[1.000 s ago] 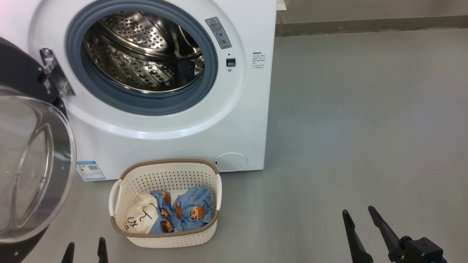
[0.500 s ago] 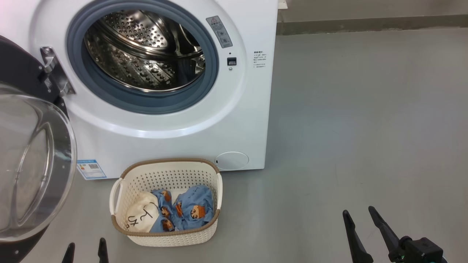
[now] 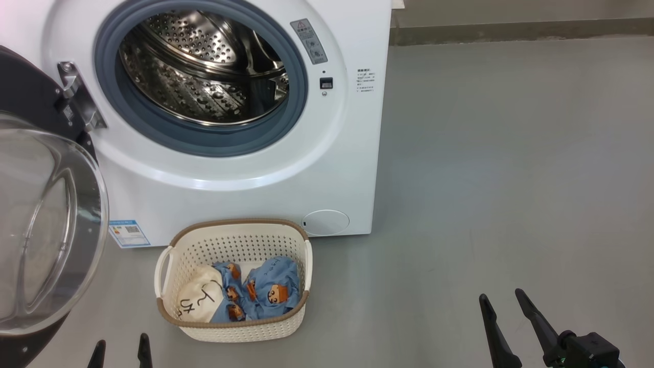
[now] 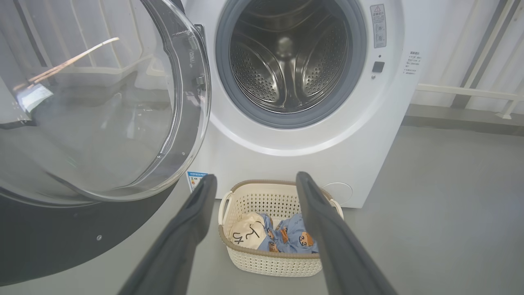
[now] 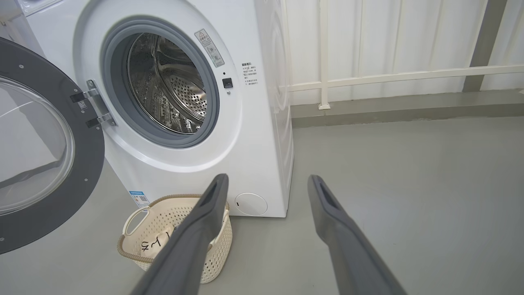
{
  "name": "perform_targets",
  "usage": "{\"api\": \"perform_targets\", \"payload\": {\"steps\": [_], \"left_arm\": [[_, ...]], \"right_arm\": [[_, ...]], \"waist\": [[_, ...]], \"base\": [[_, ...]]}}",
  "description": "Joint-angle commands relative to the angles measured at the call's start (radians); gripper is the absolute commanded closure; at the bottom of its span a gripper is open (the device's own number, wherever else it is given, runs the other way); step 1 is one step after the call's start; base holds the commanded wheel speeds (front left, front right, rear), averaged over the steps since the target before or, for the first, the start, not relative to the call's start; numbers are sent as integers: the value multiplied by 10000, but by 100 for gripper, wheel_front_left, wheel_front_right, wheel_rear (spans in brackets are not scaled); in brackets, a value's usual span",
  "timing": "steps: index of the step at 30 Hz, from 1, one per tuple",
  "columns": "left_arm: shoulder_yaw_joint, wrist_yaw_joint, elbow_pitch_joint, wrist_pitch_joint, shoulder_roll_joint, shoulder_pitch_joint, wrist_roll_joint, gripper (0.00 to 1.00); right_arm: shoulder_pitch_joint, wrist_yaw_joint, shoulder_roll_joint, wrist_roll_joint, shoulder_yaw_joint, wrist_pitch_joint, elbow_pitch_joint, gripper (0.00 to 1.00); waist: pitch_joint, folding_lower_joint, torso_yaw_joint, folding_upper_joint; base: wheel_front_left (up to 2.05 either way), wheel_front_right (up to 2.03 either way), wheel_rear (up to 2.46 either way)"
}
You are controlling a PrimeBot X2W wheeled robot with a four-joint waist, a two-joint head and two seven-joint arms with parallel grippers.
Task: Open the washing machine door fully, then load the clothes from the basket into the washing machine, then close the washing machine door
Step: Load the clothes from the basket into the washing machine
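Door step looks done: washing machine door (image 3: 46, 230) hangs wide at 9 o'clock of the washing machine (image 3: 245, 179), glossy black rim, bulging glass. Loading next. Clothes (image 3: 271, 289), limp blue prints plus a cream piece, lie in the perforated basket (image 3: 235, 329) at 6 o'clock of the steel drum (image 3: 204, 76). Left hand (image 3: 120, 340), right hand (image 3: 500, 295) both spread, empty. I'd lower one, pinch soft folds.

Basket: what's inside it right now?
Light-blue garments with orange-brown cartoon faces and a cream piece with black scribbles lie in the basket. Anything beneath them is covered.
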Motion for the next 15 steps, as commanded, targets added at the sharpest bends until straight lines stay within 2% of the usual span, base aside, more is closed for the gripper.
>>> {"api": "perform_targets", "payload": {"steps": [1,8,15], "left_arm": [[305,41,-169,-64,44,-386,134,0],[278,56,-47,-65,44,-436,80,0],[292,87,39,-65,44,-499,71,0]], "right_arm": [[-340,16,-62,-15,232,-122,-210,0],[-324,16,-80,-11,234,-122,-206,0],[-331,16,-98,12,243,-122,-192,0]], "waist": [[10,0,10,0],[65,0,55,0],[121,0,88,0]], "base": [[0,0,0],[24,-24,0],[97,-108,10]]}}
